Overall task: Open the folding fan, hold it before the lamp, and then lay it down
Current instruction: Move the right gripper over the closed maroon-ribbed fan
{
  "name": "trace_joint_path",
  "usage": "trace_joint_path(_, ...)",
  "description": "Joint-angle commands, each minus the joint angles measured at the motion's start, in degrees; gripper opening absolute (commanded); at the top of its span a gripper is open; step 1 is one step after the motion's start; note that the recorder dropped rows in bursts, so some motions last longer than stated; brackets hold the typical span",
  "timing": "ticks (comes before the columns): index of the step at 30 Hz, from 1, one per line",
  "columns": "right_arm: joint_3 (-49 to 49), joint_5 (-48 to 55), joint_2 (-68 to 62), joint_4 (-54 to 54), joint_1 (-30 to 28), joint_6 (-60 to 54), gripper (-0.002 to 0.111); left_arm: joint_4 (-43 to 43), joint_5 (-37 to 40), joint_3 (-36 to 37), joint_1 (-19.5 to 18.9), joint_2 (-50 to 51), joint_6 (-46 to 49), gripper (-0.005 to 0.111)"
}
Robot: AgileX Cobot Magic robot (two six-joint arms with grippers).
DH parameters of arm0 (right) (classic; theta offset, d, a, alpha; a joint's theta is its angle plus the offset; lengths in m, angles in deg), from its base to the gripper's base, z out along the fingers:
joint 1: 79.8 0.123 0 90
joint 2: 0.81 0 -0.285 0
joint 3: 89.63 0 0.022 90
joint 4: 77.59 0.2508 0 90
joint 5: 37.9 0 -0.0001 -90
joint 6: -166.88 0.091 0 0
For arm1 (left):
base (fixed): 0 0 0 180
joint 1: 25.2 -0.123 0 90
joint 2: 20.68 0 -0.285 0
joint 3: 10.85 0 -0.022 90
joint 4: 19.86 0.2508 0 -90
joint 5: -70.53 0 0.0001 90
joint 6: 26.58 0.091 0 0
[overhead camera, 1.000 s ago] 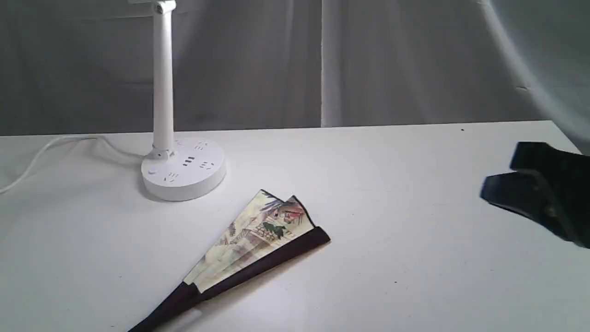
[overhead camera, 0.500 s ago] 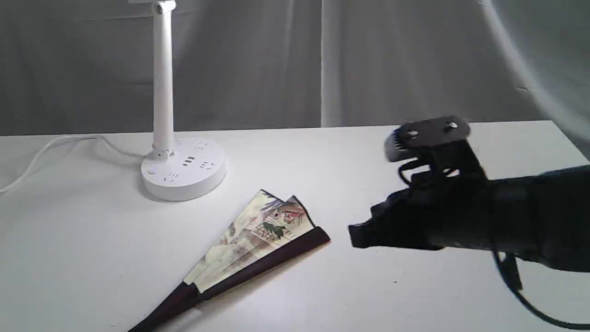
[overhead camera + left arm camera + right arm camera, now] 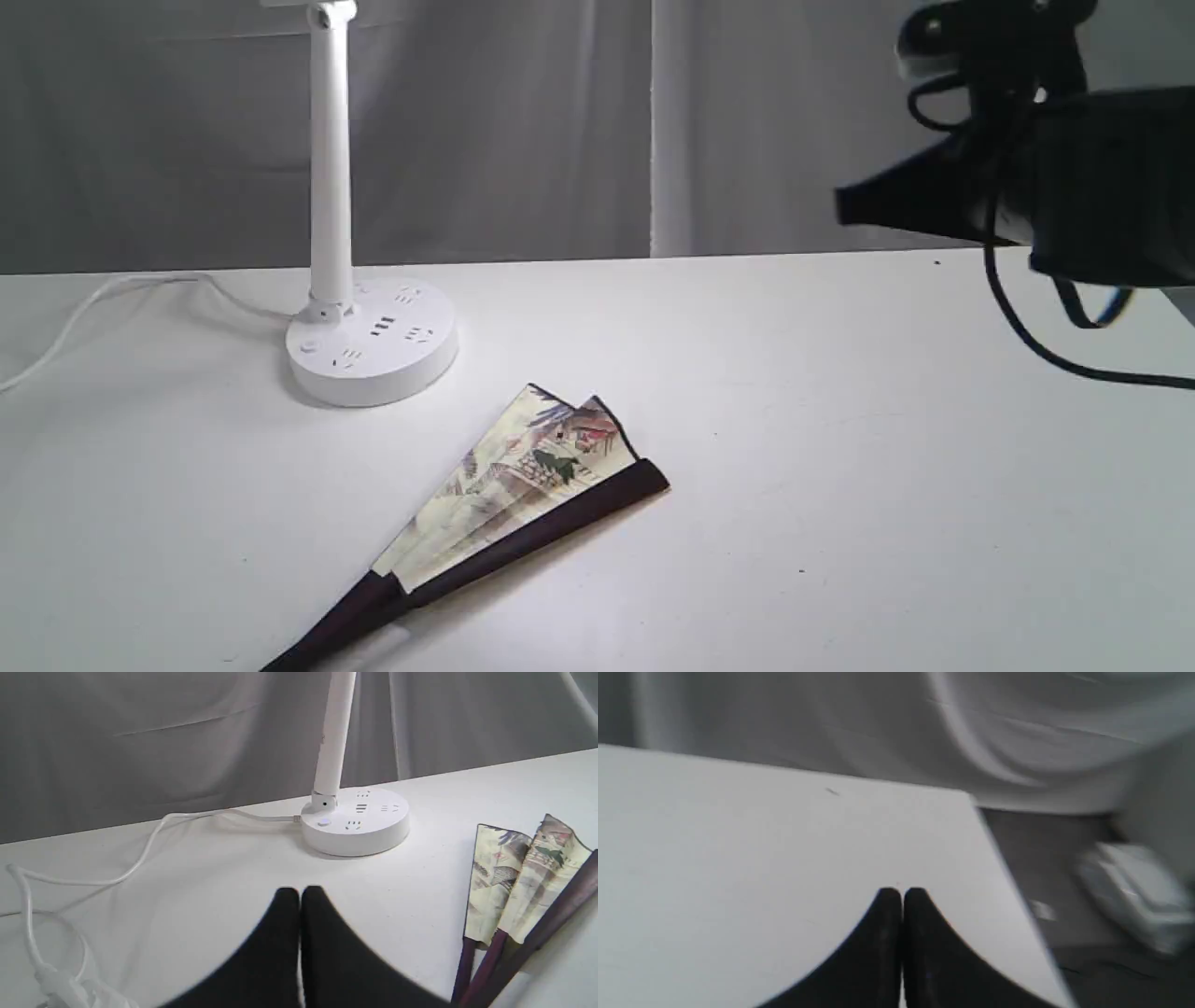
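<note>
Listing by size, largest first.

Table (image 3: 840, 467): white, flat top, filling the lower part of the exterior view; its far corner shows in the blurred right wrist view.

Curtain (image 3: 513, 140): grey cloth, hanging in folds behind the table.

Lamp (image 3: 330, 187): white, slim upright post on a round base (image 3: 372, 345) with sockets on top. It stands on the table at the left, towards the back.

Folding fan (image 3: 523, 476): lies flat on the table, just in front of the lamp base and a little to its right, near it but apart. Only partly spread, with a few painted cream pleats showing. The dark maroon guard stick runs along the near edge, and the handle end points to the lower left. No pincer touches it.

Cord (image 3: 93, 299): white, trailing from the lamp base off to the left and looping in the left wrist view.

Right gripper (image 3: 845, 207): black, raised above the table at the right, well apart from the fan. Its fingers are clenched together on nothing.

Left gripper (image 3: 300, 891): black, above bare table in front of the lamp base, with the fan off to one side. Its tips are pressed together and hold nothing.
</note>
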Motion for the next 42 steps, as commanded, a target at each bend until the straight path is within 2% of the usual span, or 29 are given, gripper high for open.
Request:
trace_joint_path(1,0.6,34.0,0.7,-0.2,-5.8,13.7,0.0,-1.2,-0.6,0.2,-0.1,-0.2,-0.3,0.0)
trace_joint_path(3,0.6,47.6,-0.8,-0.2,-10.2,31.0,0.0,-1.2,-0.6,0.2,-0.1,-0.2,-0.3,0.0)
trace_joint_path(5,-0.5,49.9,-2.5,-0.2,-12.9,46.5,0.0,-1.2,-0.6,0.2,-0.1,-0.2,-0.3,0.0)
trace_joint_path(6,-1.6,49.8,-2.9,-0.2,-13.7,50.2,0.0,-1.2,-0.6,0.2,-0.1,-0.2,-0.3,0.0)
trace_joint_path(8,-4.8,45.2,-3.3,-0.2,-15.9,63.4,0.0,-1.2,-0.6,0.2,-0.1,-0.2,-0.3,0.0)
trace_joint_path(10,-7.5,36.6,-3.3,-0.2,-16.8,71.6,0.0,-1.2,-0.6,0.2,-0.1,-0.2,-0.3,0.0)
trace_joint_path(12,-8.4,27.5,-3.3,-0.2,-17.4,76.8,0.0,-1.2,-0.6,0.2,-0.1,-0.2,-0.3,0.0)
trace_joint_path(15,-7.1,16.9,-3.3,-0.2,-17.4,77.8,0.0,-1.5,-0.6,0.2,-0.1,-0.2,-0.3,0.0)
trace_joint_path(16,-5.8,13.9,-3.3,-6.6,-17.4,77.7,0.0,-1.6,-0.6,0.2,-0.1,-0.2,-0.3,0.0)
trace_joint_path(18,-2.3,13.0,-3.4,-34.9,-17.4,76.9,0.0,-1.6,-0.6,0.2,-0.1,-0.2,-0.3,0.0)
trace_joint_path(20,1.5,19.9,-3.4,-62.5,-17.4,79.0,0.0,-1.9,-0.6,0.2,-0.1,-0.2,-0.3,0.0)
trace_joint_path(21,6.6,30.1,-3.4,-75.7,-17.4,82.0,0.0,-2.3,-0.6,0.2,-0.1,-0.2,-0.3,0.0)
trace_joint_path(23,14.0,49.4,-5.0,-88.6,-16.8,81.8,0.0,-2.3,-0.6,0.2,-0.1,-0.2,-0.3,0.0)
trace_joint_path(25,23.3,71.3,-8.4,-94.4,-15.4,77.1,0.0,-2.3,-0.6,0.2,-0.1,-0.2,-0.3,0.0)
trace_joint_path(26,27.2,78.3,-10.0,-95.4,-15.0,75.8,0.0,-2.3,-0.6,0.2,-0.1,-0.2,-0.3,0.0)
trace_joint_path(28,31.7,89.5,-13.1,-95.7,-14.3,76.2,0.0,-2.3,-0.6,0.2,-0.1,-0.2,-0.3,0.0)
trace_joint_path(29,32.3,91.4,-14.1,-94.4,-13.8,76.9,0.0,-2.3,-0.6,0.2,-0.1,-0.2,-0.3,0.0)
trace_joint_path(31,30.8,89.3,-14.8,-91.7,-12.4,77.1,0.0,-2.3,-0.6,0.2,-0.1,-0.2,-0.3,0.0)
trace_joint_path(33,26.5,79.6,-14.5,-91.8,-10.0,80.3,0.0,-2.3,-0.6,0.2,-0.1,-0.2,-0.3,0.0)
trace_joint_path(38,10.1,48.1,-11.6,-91.9,-1.2,83.2,0.0,-2.3,-0.6,0.2,-0.1,-0.2,-0.3,0.0)
trace_joint_path(42,-0.3,27.7,-10.7,-86.7,4.0,93.8,0.0,-2.3,-0.6,0.2,-0.1,-0.2,-0.3,0.0)
